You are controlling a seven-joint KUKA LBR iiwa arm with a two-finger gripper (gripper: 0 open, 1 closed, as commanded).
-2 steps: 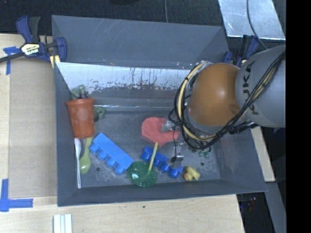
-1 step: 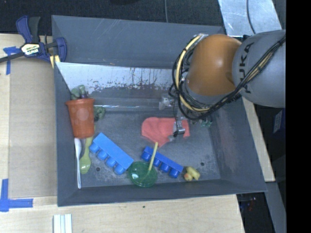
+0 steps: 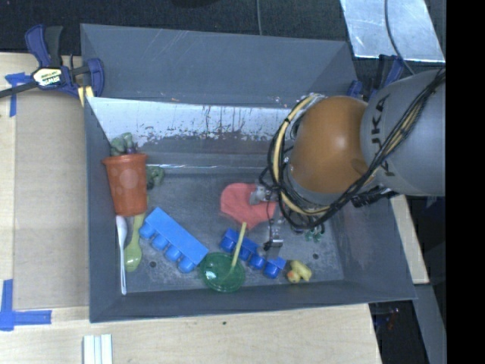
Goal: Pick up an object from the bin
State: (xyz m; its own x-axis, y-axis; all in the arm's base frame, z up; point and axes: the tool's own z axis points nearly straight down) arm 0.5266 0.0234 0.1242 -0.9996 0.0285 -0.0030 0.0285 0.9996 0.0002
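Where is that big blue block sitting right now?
In the camera view, the blue block lies left of centre near the bin's front wall, between the orange cup and the green round lid.

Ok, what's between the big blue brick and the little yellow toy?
In the camera view: a green round dish with a yellow stick leaning on it, then a string of small blue pieces.

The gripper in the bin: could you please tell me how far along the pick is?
Early. Done: the gripper sits low in the bin, by the pink lump's right edge and above the small blue pieces. In hand: nothing that I can make out; the pink lump, blue pieces and orange cup all lie on the floor. Left: grasping one thing and lifting it out.
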